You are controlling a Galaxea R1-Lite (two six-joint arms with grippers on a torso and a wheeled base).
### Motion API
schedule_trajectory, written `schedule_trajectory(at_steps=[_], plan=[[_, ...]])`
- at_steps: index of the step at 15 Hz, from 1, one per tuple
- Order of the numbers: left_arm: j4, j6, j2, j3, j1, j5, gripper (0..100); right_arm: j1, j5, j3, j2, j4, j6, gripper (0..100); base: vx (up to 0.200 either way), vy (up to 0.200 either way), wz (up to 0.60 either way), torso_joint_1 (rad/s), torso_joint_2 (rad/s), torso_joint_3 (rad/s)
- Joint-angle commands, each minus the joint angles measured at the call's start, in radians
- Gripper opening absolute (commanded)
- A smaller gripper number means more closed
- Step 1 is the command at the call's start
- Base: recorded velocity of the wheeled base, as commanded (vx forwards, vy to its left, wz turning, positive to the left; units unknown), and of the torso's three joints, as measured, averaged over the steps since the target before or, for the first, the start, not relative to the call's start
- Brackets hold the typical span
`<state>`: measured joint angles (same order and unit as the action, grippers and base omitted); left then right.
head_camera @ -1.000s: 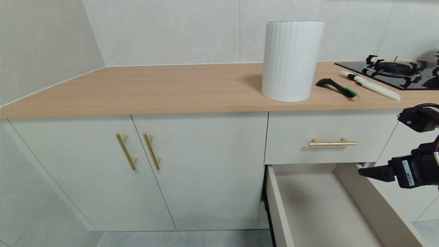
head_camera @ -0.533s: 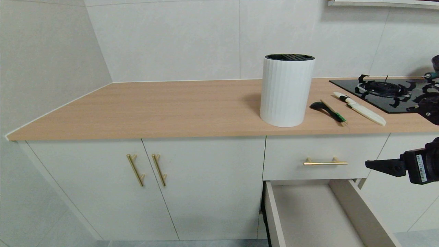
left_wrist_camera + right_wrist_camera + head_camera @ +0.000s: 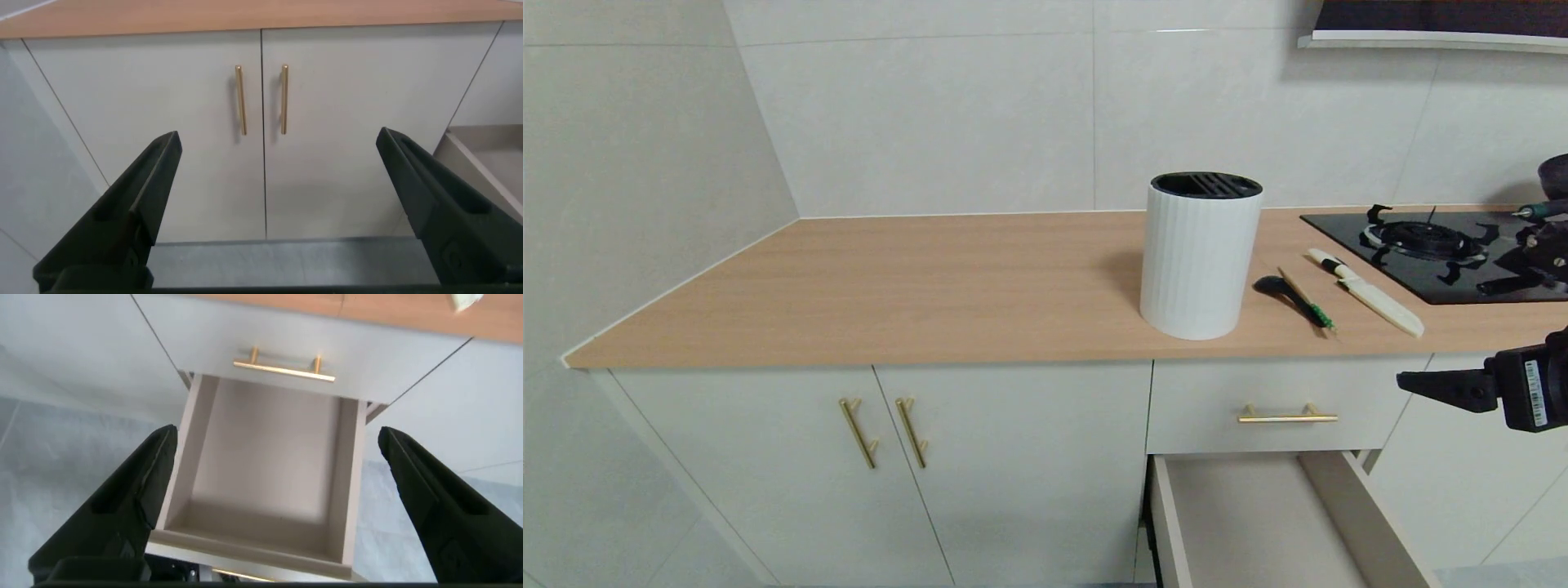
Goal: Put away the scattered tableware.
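Knife [image 3: 1368,292] and black spoon [image 3: 1285,292] beside white holder [image 3: 1199,261]

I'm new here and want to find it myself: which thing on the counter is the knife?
Find the wooden countertop and its tall white ribbed holder. Between that holder and the black stove lie the utensils; the knife is the one nearer the stove, pale cream, unlike the dark spoon beside it.

Pale tiled walls [image 3: 915,122] meet in a corner behind the wooden table [image 3: 931,286], which has a black gas hob [image 3: 1429,245] set into its right end. Below stand white cabinet doors [image 3: 768,474] with brass handles [image 3: 858,433]; the floor [image 3: 286,261] is grey.
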<state>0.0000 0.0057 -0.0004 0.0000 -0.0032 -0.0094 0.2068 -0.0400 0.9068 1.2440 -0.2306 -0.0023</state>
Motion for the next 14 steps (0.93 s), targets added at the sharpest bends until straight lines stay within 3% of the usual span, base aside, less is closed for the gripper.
schedule_trajectory(at_steps=[1, 3, 9, 14], plan=[[0.0, 0.0, 0.0, 0.0, 0.0, -0.001, 100, 0.0, 0.002, 0.009, 0.02, 0.028, -0.001, 100, 0.0, 0.0, 0.0, 0.022, -0.05, -0.027], [0.0, 0.0, 0.0, 0.0, 0.0, -0.001, 100, 0.0, 0.008, 0.104, 0.133, 0.091, 0.004, 100, 0.0, 0.0, 0.0, 0.0, 0.0, 0.0], [0.0, 0.0, 0.0, 0.0, 0.0, 0.0, 100, -0.049, 0.002, 0.428, 0.537, 0.091, 0.015, 100, 0.0, 0.0, 0.0, 0.0, 0.0, 0.0], [0.0, 0.0, 0.0, 0.0, 0.0, 0.0, 100, -0.115, -0.02, 0.488, 0.673, 0.099, 0.03, 100, 0.0, 0.0, 0.0, 0.0, 0.0, 0.0]])
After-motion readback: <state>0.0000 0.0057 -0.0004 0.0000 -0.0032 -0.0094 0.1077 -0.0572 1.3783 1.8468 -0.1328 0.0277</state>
